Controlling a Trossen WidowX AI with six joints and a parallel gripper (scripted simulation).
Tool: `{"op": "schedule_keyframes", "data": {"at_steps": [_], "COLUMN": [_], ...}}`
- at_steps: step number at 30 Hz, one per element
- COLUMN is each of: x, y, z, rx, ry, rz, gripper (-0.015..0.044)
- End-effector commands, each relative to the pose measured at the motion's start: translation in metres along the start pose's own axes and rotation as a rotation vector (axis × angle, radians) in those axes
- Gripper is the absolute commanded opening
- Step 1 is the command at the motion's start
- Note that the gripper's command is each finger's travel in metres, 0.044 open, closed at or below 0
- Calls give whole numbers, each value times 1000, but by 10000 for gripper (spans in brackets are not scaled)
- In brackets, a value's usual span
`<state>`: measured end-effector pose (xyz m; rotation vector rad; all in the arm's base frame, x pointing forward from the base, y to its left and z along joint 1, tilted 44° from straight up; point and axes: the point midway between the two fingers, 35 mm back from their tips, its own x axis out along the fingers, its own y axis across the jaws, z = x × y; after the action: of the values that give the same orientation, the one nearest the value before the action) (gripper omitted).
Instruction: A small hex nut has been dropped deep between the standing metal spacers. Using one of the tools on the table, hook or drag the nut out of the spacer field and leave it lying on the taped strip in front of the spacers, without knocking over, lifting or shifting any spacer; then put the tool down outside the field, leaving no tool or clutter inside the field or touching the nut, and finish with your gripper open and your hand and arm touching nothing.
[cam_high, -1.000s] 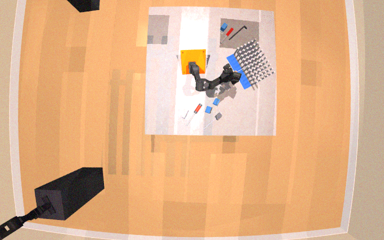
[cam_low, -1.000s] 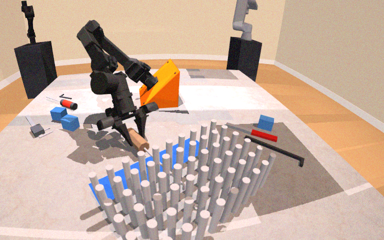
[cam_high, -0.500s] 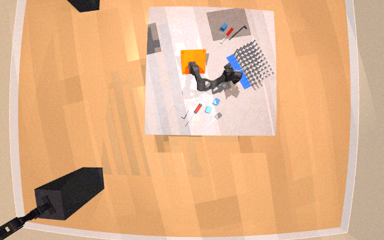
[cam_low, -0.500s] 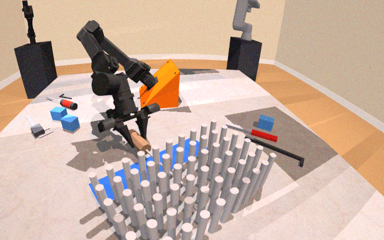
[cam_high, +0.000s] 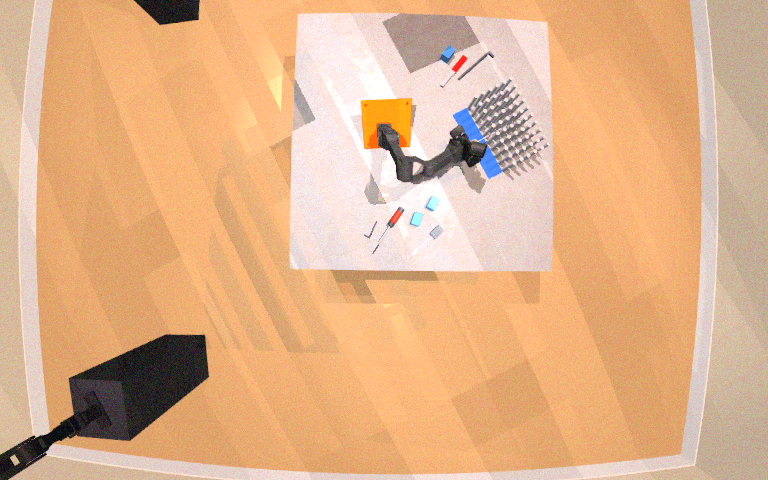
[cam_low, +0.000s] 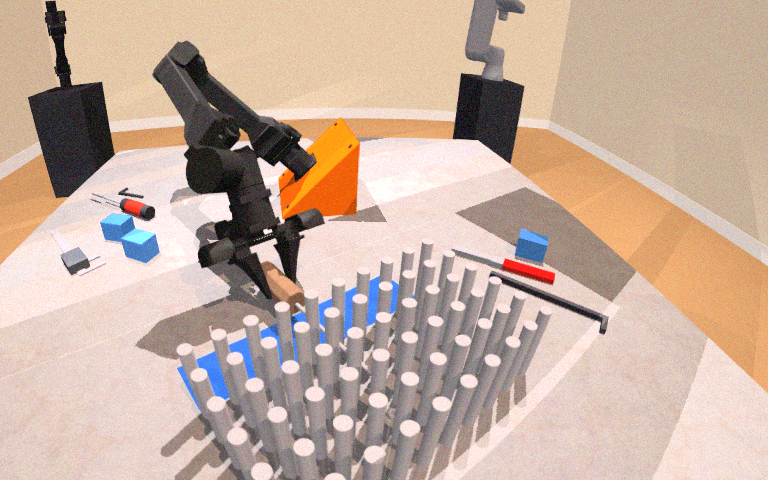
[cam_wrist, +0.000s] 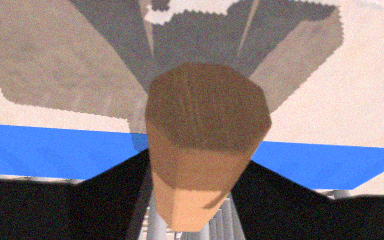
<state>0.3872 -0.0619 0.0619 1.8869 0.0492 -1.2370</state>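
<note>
My gripper (cam_low: 283, 287) is shut on the wooden handle (cam_low: 287, 293) (cam_wrist: 207, 110) of a tool, just outside the front of the spacer field. The tool's thin pale shaft (cam_low: 300, 307) slopes down from the handle over the blue taped strip (cam_high: 464, 121) (cam_wrist: 65, 152) and in between the spacers; its far end is hidden. The grey metal spacers (cam_high: 509, 127) (cam_low: 406, 452) stand upright in close rows behind the strip. I cannot make out the nut among them. A black bar with a bent end (cam_high: 475, 65) (cam_low: 549, 297) lies beside the field.
A red-handled tool (cam_high: 459, 63) (cam_low: 527, 271) and a blue cube (cam_high: 447, 53) (cam_low: 531, 245) lie past the black bar. On the opposite side lie a red-and-black screwdriver (cam_high: 396, 216) (cam_low: 137, 208), two blue blocks, a grey block (cam_high: 436, 232) (cam_low: 75, 260) and a small hex key. The orange mount (cam_low: 339, 181) carries my arm.
</note>
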Motion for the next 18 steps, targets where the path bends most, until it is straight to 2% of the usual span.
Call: {"op": "schedule_keyframes", "data": {"at_steps": [1, 18], "x": [0, 6], "y": [4, 4], "z": [-5, -15], "rx": [9, 10], "ry": [7, 8], "rz": [11, 11], "gripper": [0, 0]}}
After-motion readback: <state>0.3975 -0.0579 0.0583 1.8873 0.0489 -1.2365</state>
